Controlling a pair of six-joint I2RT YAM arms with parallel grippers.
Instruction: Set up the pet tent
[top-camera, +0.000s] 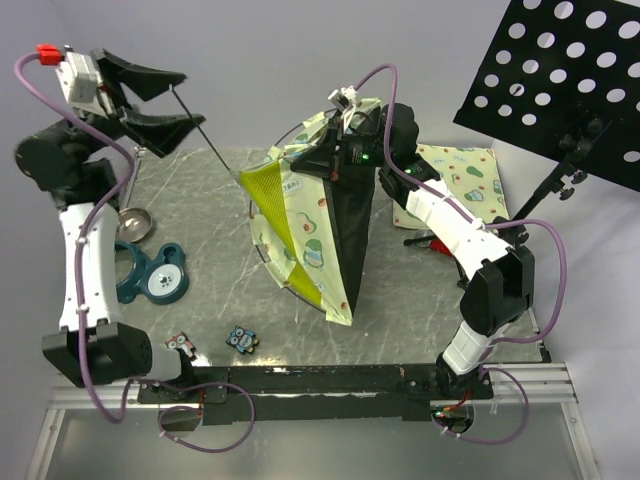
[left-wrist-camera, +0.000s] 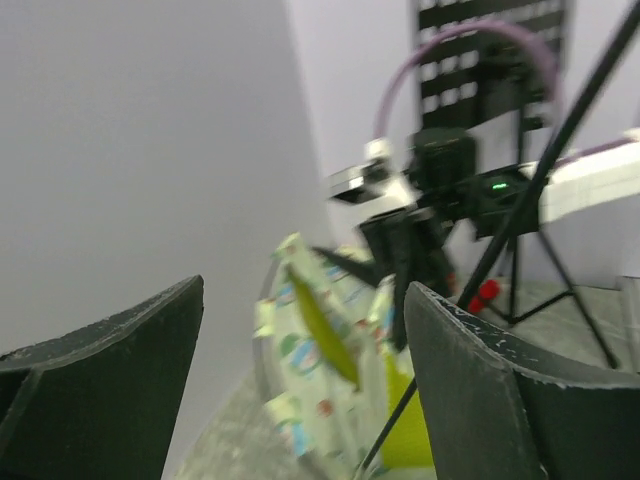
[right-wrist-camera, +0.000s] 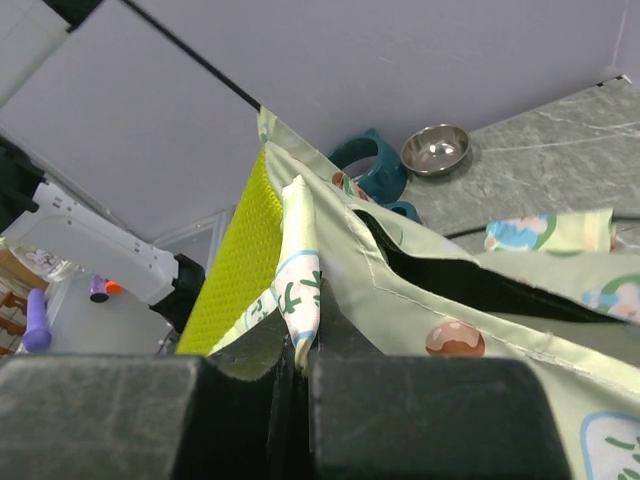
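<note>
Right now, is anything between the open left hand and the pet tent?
Nothing visible blocks it. Between the left hand and the cream-green avocado-print fabric dome tent runs only the tent's own thin black pole, from the hand's open fingers to the tent's left edge.

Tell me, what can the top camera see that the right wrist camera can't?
Only the top camera: the printed mat, two little toys near the front edge, and the open left end effector. Only the right wrist camera: the right end effector pinching the tent fabric close up. Both: the tent, the steel bowl and the teal dish.
</note>
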